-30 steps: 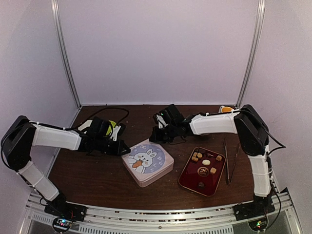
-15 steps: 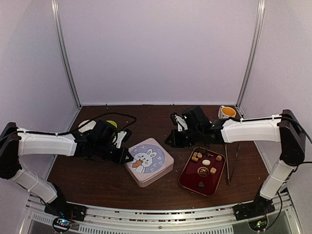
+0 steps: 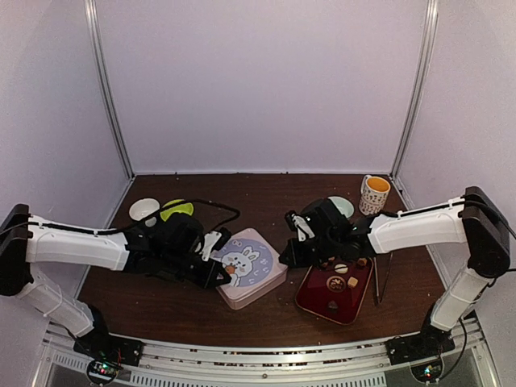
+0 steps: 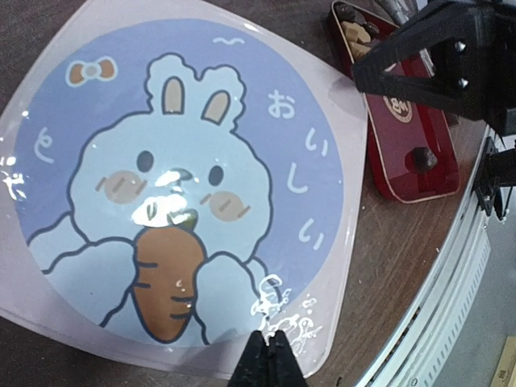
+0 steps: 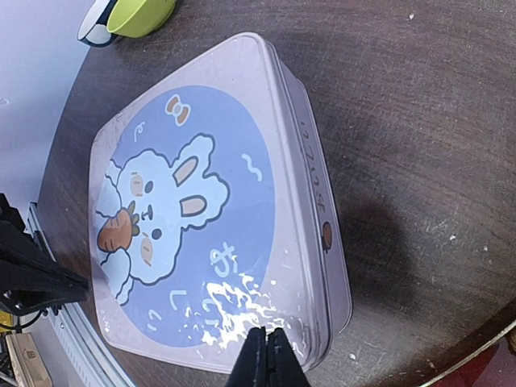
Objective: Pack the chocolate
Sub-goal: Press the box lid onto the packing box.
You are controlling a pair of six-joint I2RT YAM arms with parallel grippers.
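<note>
A pink square tin with a rabbit-and-carrot lid (image 3: 256,262) lies closed mid-table; it fills the left wrist view (image 4: 177,185) and the right wrist view (image 5: 201,218). To its right lies a red tray (image 3: 316,300) carrying several pieces of chocolate (image 3: 342,268) in cream, tan and dark brown; the tray (image 4: 403,173) and a dark piece (image 4: 418,156) also show from the left wrist. My left gripper (image 3: 220,272) (image 4: 270,359) is shut and empty at the tin's near-left edge. My right gripper (image 3: 288,256) (image 5: 267,356) is shut and empty at the tin's right edge, beside the tray.
Metal tongs (image 3: 378,274) lie right of the tray. A patterned mug (image 3: 375,193) and a pale dish (image 3: 343,206) stand at the back right. A white bowl (image 3: 144,210) and a green bowl (image 3: 176,210) sit at the back left. Crumbs dot the wooden table.
Both arms have swung in from the back toward the tin; the left gripper came forward and right to its near-left edge, the right gripper came forward to its right edge. Both stayed shut.
</note>
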